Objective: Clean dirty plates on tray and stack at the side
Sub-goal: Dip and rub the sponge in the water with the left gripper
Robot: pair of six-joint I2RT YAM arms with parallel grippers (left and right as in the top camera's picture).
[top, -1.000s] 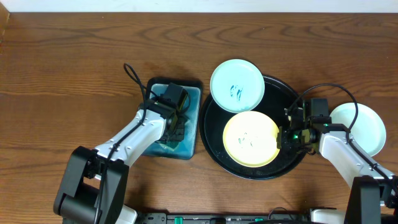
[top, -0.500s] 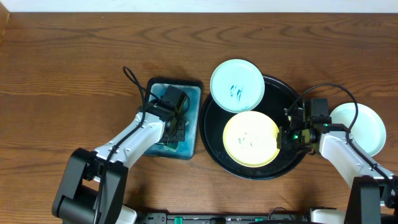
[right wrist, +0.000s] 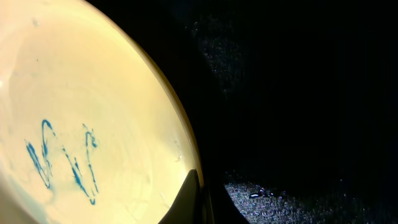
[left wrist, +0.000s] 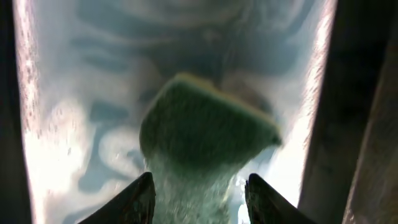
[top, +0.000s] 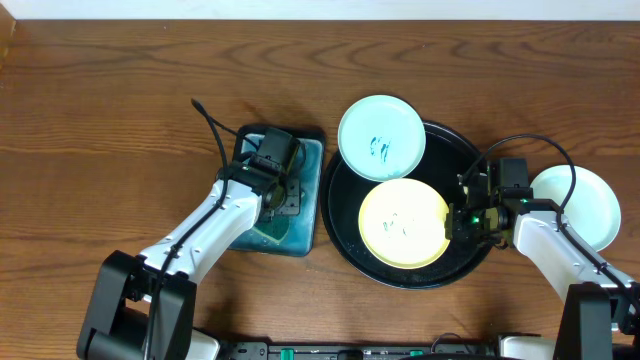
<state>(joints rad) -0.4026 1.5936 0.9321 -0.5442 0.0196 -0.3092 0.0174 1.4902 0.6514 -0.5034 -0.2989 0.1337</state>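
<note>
On the black tray lies a yellow plate with faint teal marks. A mint plate with a teal scribble overlaps the tray's upper-left rim. My right gripper is shut on the yellow plate's right rim. In the right wrist view one dark finger lies over the rim of the yellow plate, whose blue scribble shows, beside the wet tray. My left gripper hangs over the water basin. A green sponge sits between its parted fingers, with a slight gap on the right.
The rectangular basin of blue water stands just left of the tray. A third pale plate rests on the wood tabletop right of the tray, under the right arm's cable. The left arm's cable loops above the basin.
The left gripper squeezed shut on the sponge in the water, then parted again and shifted slightly toward the basin's far end. The right arm and the plates have not moved.
</note>
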